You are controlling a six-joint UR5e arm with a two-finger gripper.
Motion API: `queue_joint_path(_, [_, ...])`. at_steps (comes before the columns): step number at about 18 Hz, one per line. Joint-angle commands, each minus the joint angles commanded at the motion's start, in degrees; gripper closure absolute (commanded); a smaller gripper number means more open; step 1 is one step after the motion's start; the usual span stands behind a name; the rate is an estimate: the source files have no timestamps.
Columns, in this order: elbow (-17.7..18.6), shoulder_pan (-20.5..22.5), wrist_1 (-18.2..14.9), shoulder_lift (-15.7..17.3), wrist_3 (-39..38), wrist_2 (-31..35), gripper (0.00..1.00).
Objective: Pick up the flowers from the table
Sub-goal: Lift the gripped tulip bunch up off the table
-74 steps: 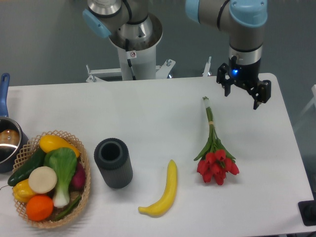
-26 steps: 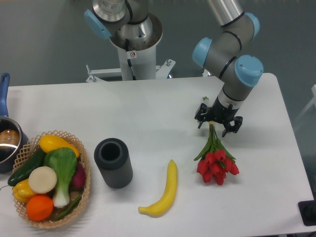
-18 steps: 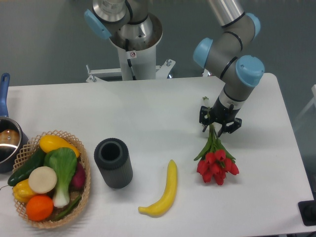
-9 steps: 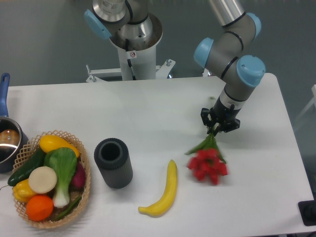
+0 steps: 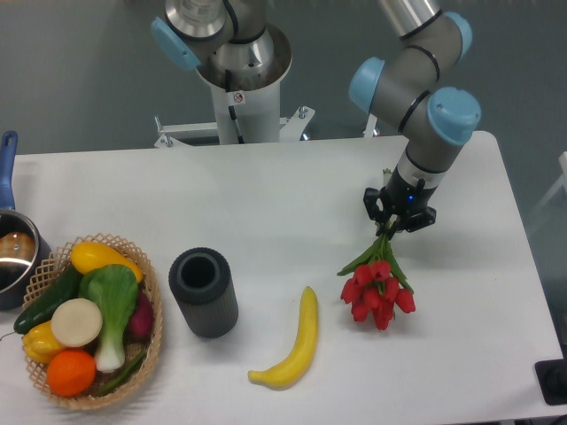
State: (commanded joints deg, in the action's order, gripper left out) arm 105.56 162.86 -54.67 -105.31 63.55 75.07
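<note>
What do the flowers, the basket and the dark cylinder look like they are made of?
The flowers held by the gripper: probably artificial, fabric or plastic, with uniform red blooms. The basket: woven wicker or rattan, tan, with an open lattice rim. The cylinder: matte dark grey, possibly rubber or foam; its side looks finely ribbed.

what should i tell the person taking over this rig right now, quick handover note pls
Gripper: shut on the flowers' stems, near the right side of the table.
Flowers: roughly level in the gripper, blooms toward the front, stems inside the jaws. Whether the red heads are fully clear of the tabletop cannot be told from this view.
Done: approach, grasp, start of the lift.
Left: raise further until the bunch is plainly off the table.
Nearby: banana and dark cylinder to the left of the blooms, not touching them; basket of vegetables at far left.
</note>
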Motion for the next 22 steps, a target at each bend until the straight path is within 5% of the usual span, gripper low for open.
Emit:
queue_joint_path(7, [-3.07, -0.79, 0.09, 10.03, -7.2, -13.79, 0.73])
queue_joint_path(14, [-13.53, -6.15, 0.35, 11.44, -17.58, -19.68, 0.73])
queue_joint_path(22, [-15.91, -6.07, 2.28, 11.62, -17.85, -37.08, 0.73])
